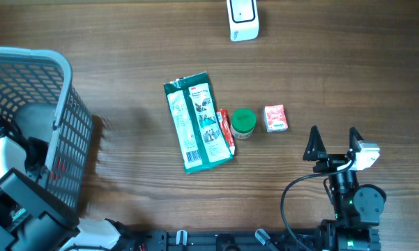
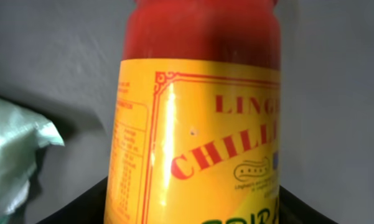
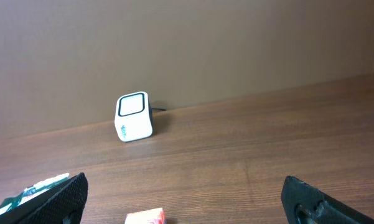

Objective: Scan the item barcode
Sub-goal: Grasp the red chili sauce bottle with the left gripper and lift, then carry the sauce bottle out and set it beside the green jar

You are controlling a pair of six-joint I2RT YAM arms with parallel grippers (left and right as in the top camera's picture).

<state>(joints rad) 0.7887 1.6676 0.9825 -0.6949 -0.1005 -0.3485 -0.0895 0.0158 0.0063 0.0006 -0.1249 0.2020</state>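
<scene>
Down inside the basket (image 1: 63, 118) at frame left, left gripper (image 2: 193, 205) crowds the chilli sauce bottle (image 2: 199, 124), grip impossible to confirm this close, probably to carry it to the scanner (image 1: 242, 19) top centre; right gripper (image 1: 333, 136) spread wide, empty, lower right.

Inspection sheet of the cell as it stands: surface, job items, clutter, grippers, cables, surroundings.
Surface: wooden table, no spills seen.
Job's things: white scanner at far edge; chilli sauce bottle filling left wrist view.
Clutter: green packet, thin red pack, green-lidded jar, small red box mid-table; grey basket at left; pale green bag beside bottle.
Grippers: left gripper flanks bottle, grip unclear; right gripper open, empty.
Cables: black cable looping by right arm.
Surroundings: plain wall behind table.
</scene>
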